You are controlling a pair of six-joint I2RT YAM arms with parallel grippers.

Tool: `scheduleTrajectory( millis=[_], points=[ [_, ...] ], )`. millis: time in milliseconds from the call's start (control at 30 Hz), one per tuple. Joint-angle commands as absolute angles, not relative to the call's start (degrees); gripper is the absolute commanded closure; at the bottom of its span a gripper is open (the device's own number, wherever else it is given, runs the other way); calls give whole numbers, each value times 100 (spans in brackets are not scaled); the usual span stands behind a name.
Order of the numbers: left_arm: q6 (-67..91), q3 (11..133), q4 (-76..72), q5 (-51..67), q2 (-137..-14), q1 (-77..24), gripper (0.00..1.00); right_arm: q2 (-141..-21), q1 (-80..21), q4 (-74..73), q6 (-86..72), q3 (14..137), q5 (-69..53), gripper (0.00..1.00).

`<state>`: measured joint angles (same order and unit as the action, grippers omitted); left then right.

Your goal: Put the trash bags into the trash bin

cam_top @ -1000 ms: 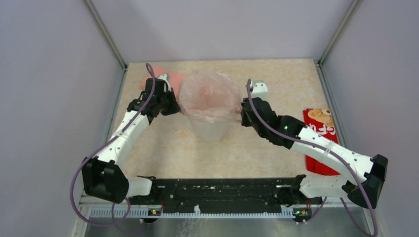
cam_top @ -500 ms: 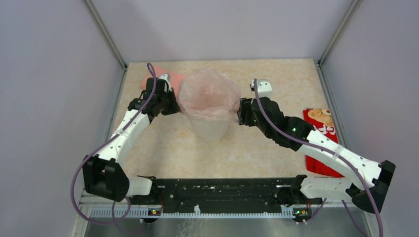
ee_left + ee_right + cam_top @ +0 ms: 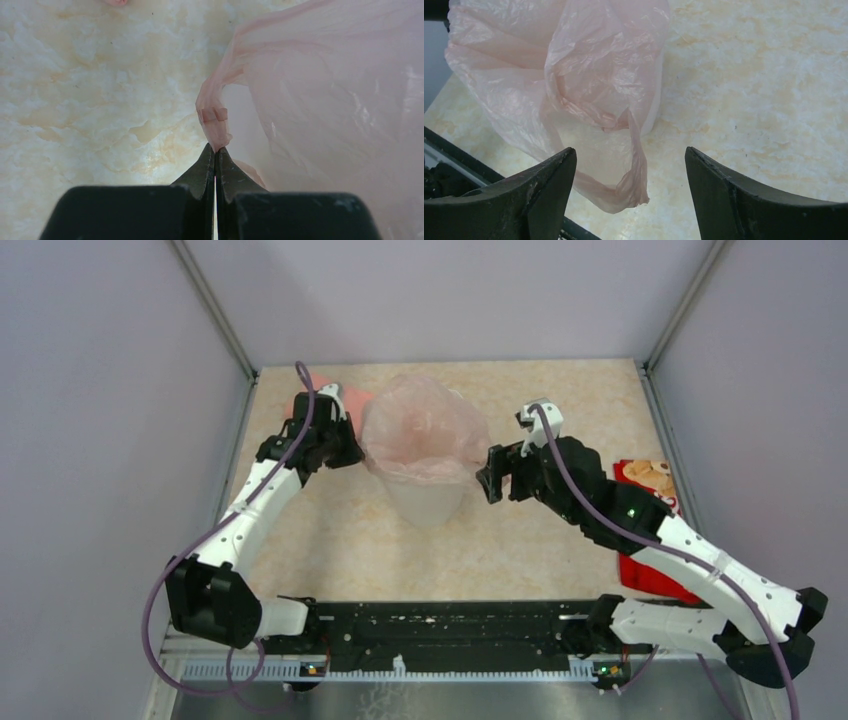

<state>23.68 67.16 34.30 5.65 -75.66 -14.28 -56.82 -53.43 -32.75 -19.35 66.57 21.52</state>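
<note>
The pale pink trash bag [image 3: 424, 432] is draped over the mouth of the white trash bin [image 3: 425, 502] at the table's middle back. My left gripper [image 3: 350, 454] is at the bin's left side, shut on a twisted strip of the bag's edge [image 3: 214, 120]; its fingertips [image 3: 216, 151] pinch the film. My right gripper [image 3: 494, 476] hangs just right of the bin with its jaws wide open. In the right wrist view, the bag's loose handle [image 3: 634, 172] dangles free between the spread fingers [image 3: 559, 165], touching neither.
A flat red packet [image 3: 648, 575] lies at the right, partly under my right arm. A salmon-pink cloth [image 3: 322, 383] sits behind my left gripper. Grey walls close in three sides; a black rail [image 3: 450, 625] runs along the near edge.
My right gripper has opened, let go of the bag's right edge and drawn back a little to the right. The left gripper still holds its pinch.
</note>
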Motion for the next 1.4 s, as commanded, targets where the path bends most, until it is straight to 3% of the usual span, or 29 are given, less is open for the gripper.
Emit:
scheduleTrajectory(
  millis=[0, 400, 633, 900, 933, 1367],
  points=[
    [2259, 6973, 3321, 571, -7576, -1433, 100, -5512, -5326, -3235, -1634, 7132, 1724, 19],
    [2233, 7004, 3330, 572, -7560, -1433, 100, -7228, -5326, -3745, -1119, 9080, 2351, 15],
    [2224, 7022, 3345, 552, -7526, -1433, 100, -8219, -5326, -4273, -748, 9948, 2776, 36],
    [2207, 7048, 3354, 548, -7531, -1433, 100, -8405, -5024, -4270, -803, 10142, 2939, 92],
    [2206, 7054, 3353, 552, -7520, -1433, 100, -8361, -4925, -4189, -839, 10099, 2830, 95],
    [2198, 7079, 3293, 595, -7623, -1433, 100, -8451, -3193, -3084, -1456, 9472, 29, 100]
  ],
)
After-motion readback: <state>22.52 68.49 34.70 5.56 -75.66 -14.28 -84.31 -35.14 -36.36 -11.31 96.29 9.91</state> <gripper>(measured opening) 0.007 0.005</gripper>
